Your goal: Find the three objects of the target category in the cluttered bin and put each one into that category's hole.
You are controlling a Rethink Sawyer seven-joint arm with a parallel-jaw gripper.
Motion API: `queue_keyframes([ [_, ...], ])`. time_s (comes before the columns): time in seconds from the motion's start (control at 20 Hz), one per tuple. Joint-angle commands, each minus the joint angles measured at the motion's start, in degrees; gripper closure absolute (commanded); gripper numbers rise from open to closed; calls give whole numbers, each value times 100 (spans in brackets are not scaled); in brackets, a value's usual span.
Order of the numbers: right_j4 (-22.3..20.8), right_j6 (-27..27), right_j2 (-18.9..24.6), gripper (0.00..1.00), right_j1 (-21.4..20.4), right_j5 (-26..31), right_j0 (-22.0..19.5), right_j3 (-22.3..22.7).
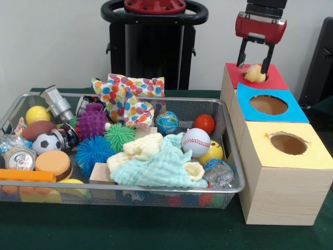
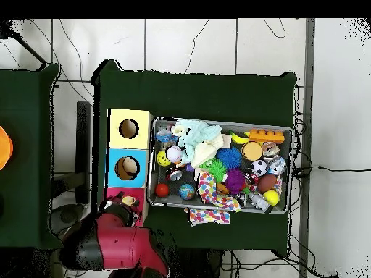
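pale plush toy [image 1: 254, 73] sits between my parted jaws, over the red hole [image 1: 258, 79]. placing step; next i lift my gripper [image 1: 255, 66] clear, i judge

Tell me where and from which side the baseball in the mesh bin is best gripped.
Probably from straight above, closing across the widest part of the baseball. It lies on top of the pale cloths with its upper half exposed; the yellow smiley ball crowds one side, so the fingers best close along the other axis. The gripper is at the red-surround hole.
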Motion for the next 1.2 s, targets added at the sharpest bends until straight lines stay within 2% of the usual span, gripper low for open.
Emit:
queue_keyframes([
  [0.05,21,552,206,0,219,612,-53,-523],
  [0.35,182,694,337,0,249,741,-128,-525],
  [0.7,126,625,291,0,257,701,-204,-595],
  [0.95,75,569,166,0,-17,959,-193,-598],
  [1.2,10,620,167,0,2,623,-180,-358],
])
